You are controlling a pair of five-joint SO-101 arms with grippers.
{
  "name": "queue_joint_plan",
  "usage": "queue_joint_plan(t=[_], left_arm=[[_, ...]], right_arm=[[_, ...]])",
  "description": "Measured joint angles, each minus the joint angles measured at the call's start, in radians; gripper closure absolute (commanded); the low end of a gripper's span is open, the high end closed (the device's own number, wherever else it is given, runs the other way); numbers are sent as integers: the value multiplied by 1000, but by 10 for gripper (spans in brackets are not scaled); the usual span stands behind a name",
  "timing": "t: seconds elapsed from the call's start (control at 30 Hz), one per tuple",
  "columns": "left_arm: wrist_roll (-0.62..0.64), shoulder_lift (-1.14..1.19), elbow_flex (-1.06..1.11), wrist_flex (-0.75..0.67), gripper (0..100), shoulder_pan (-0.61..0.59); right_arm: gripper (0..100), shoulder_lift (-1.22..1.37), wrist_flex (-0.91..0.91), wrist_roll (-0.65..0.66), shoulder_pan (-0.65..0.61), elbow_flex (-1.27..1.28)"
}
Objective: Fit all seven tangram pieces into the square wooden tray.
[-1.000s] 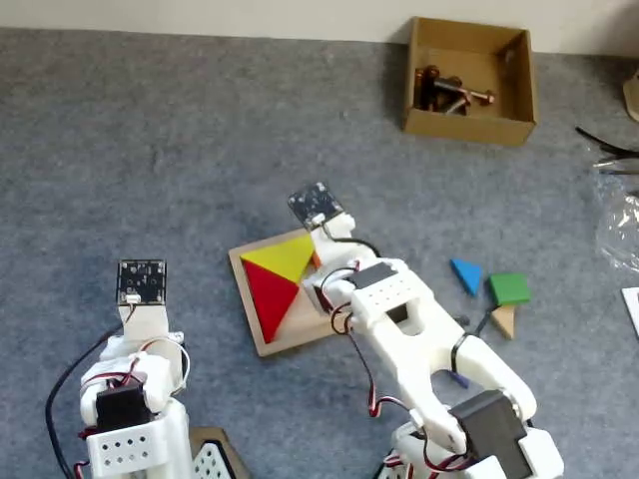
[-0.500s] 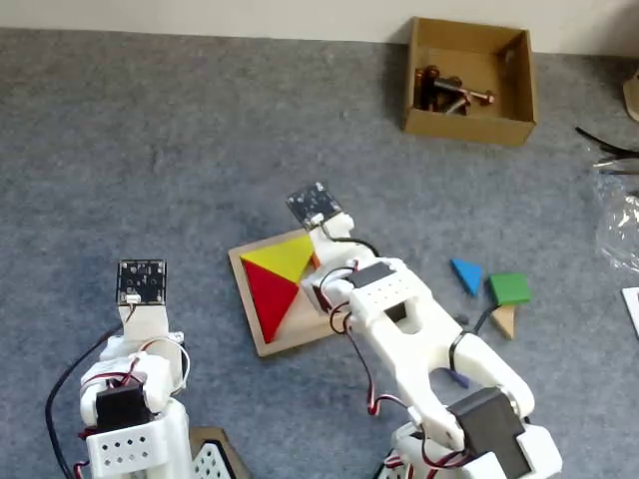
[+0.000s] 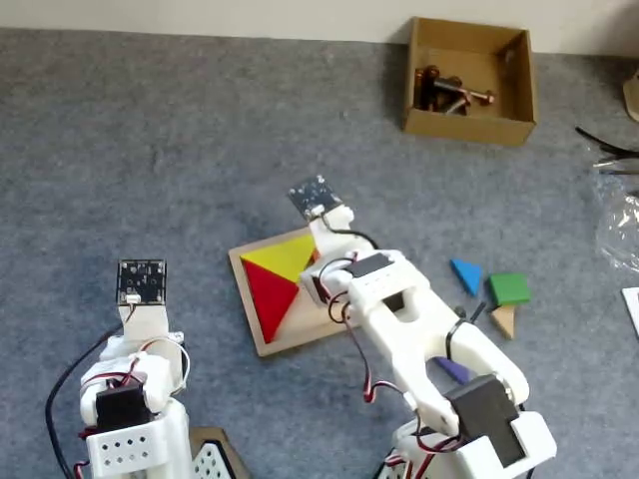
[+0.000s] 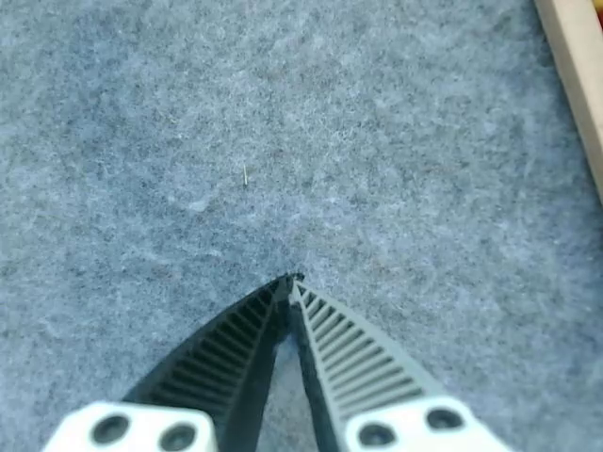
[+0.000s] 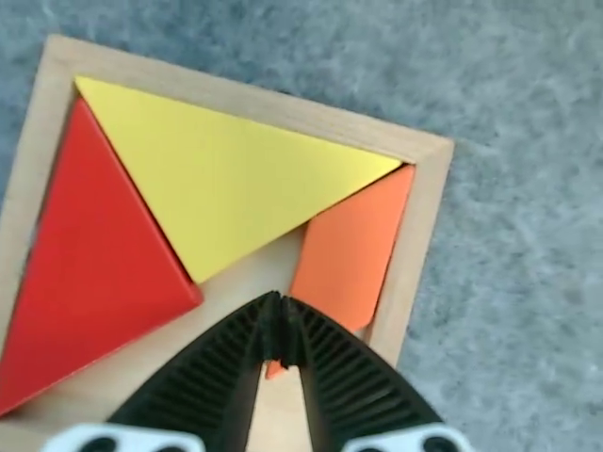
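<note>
Placed: we count red triangle [image 3: 272, 292], yellow triangle [image 3: 283, 256], orange piece [image 5: 350, 250] in tray [image 3: 262, 344] (mid-tabletop).
Loose: blue triangle [image 3: 465, 274], green square [image 3: 509, 288], tan triangle [image 3: 505, 319], purple piece [image 3: 451, 369], toward right edge.
Grippers: right gripper [image 5: 281, 301], left gripper [image 4: 290, 282] closed, empty.

Grey felt table [image 3: 150, 150] with a tray, loose pieces and clutter

The wooden tray [image 3: 290, 337] lies flat near the middle of the felt, set askew. From it, a blue triangle [image 3: 465, 273], a green square [image 3: 509, 288] and a tan triangle [image 3: 505, 320] lie clustered at 3 o'clock. A purple piece [image 3: 451, 368] lies at 4 o'clock, partly hidden by an arm. An open cardboard box [image 3: 469, 125] sits at 1 o'clock. Black cables [image 3: 604, 150] and clear plastic [image 3: 619, 235] lie at the table's edge between 2 and 3 o'clock.
</note>
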Motion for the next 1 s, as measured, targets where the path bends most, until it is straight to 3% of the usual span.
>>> queue_joint_plan(t=[0.77,1.0], left_arm=[[0,0,0,0,995,0],[0,0,0,0,995,0]], right_arm=[[993,25,64,72,6,-60],[993,34,-5,74,6,-60]])
